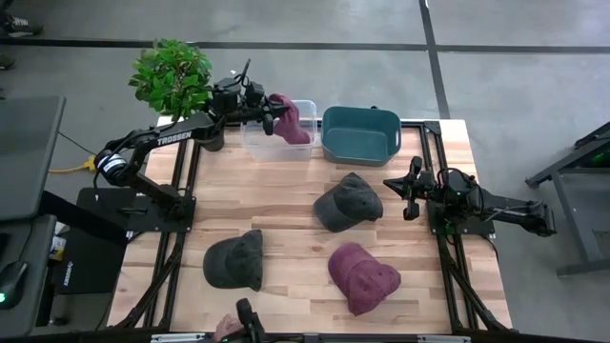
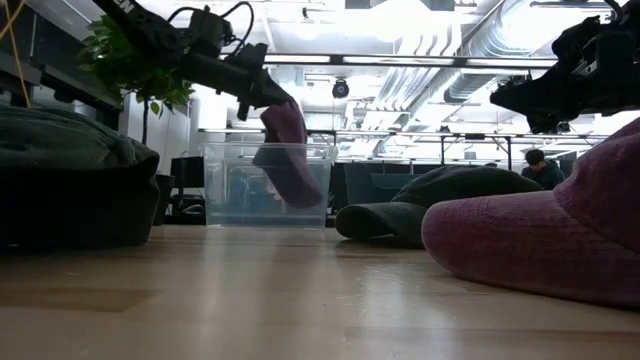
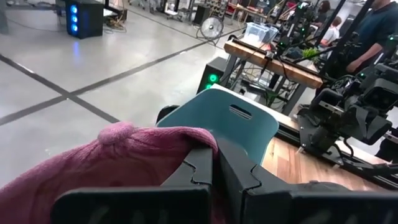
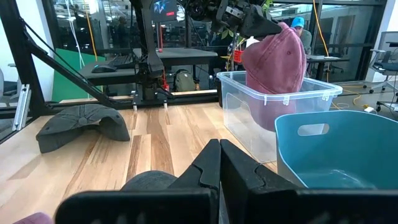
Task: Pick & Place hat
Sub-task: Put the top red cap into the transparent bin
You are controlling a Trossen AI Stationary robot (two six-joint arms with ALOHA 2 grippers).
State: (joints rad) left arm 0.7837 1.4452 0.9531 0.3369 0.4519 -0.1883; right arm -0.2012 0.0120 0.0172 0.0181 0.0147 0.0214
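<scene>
Four hats in play here, and one of them, a maroon cap, is up in the air, pinched by the left gripper whose fingers are clamped on the fabric. It hangs over the clear plastic bin at the far edge of the table, with its lower part dipping down inside the bin walls, which you can see pretty well from the low camera. Just right of that bin sits a teal bin, also on the far edge. The other three hats are lying on the wood: a dark grey cap around the middle-right, another dark cap nearer and to the left, and a second maroon hat near the front, right of centre. The right gripper hovers over the right side of the table, near the grey cap in the middle but not touching it, jaws pressed together with nothing between them. There's a leafy green plant off the far-left corner, behind the left arm. A person is visible way off in the room behind the table.
</scene>
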